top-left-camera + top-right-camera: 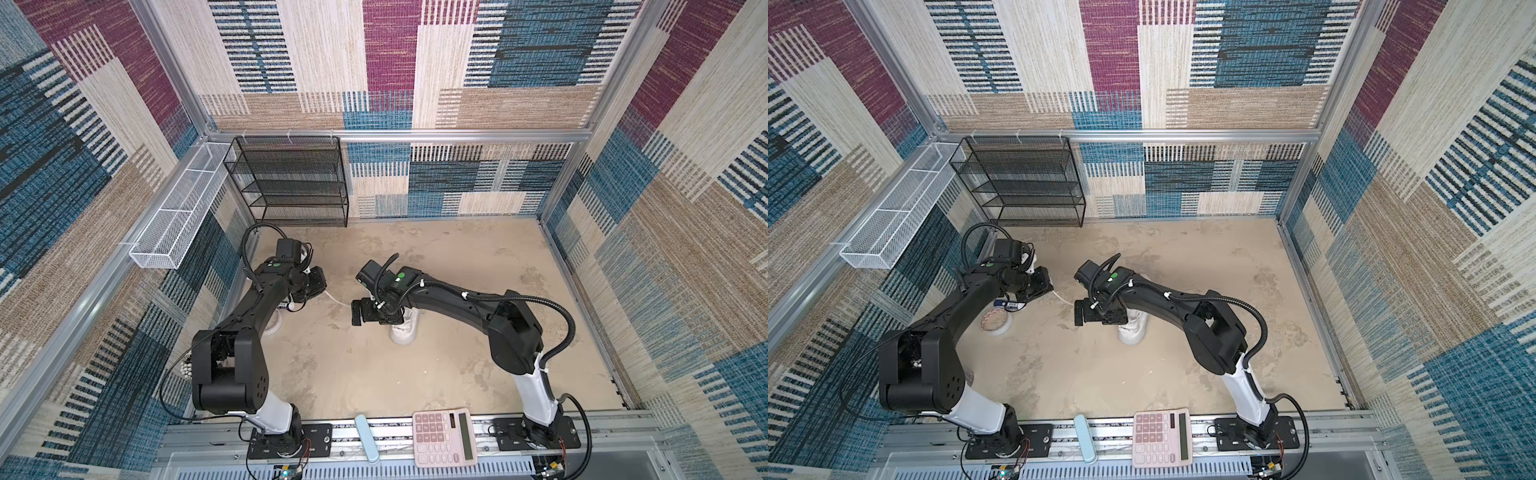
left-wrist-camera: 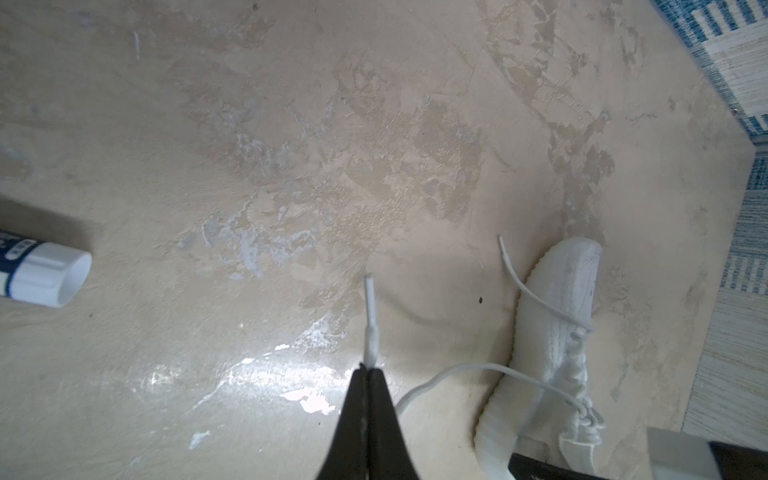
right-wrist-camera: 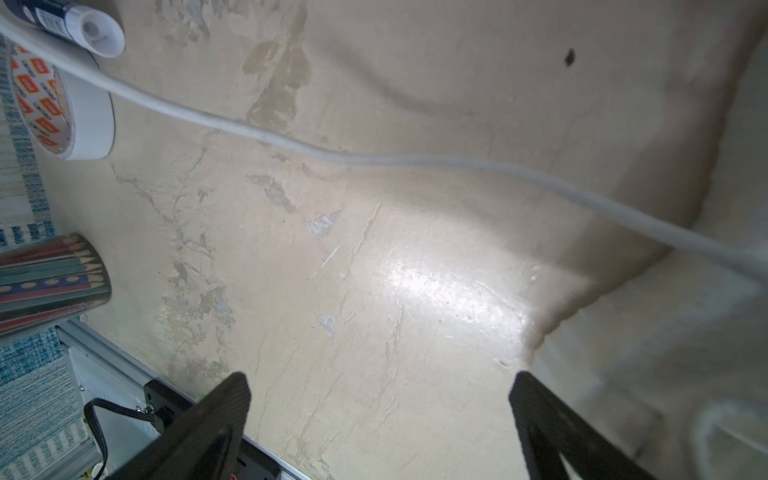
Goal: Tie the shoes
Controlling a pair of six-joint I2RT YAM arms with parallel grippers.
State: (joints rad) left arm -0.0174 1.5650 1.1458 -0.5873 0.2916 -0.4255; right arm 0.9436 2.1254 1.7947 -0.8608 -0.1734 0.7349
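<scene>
Mid-table (image 1: 457, 266), partly under the right arm: white shoe (image 2: 569, 270), laces (image 2: 575, 365) untied. Judged light w/ soft knit upper; may slide if tugged hard. Laces thin, limp, prob. slick; stiff only at the tips, so best taken just behind a tip. Closed jaws of left gripper (image 2: 368, 369) pinch held lace (image 2: 371, 316) there, strand off the table. Off the shoe's side curls free lace (image 2: 523, 287). On right gripper (image 3: 379, 376) jaws spread wide, empty. Well apart: glue stick (image 2: 45, 274).
</scene>
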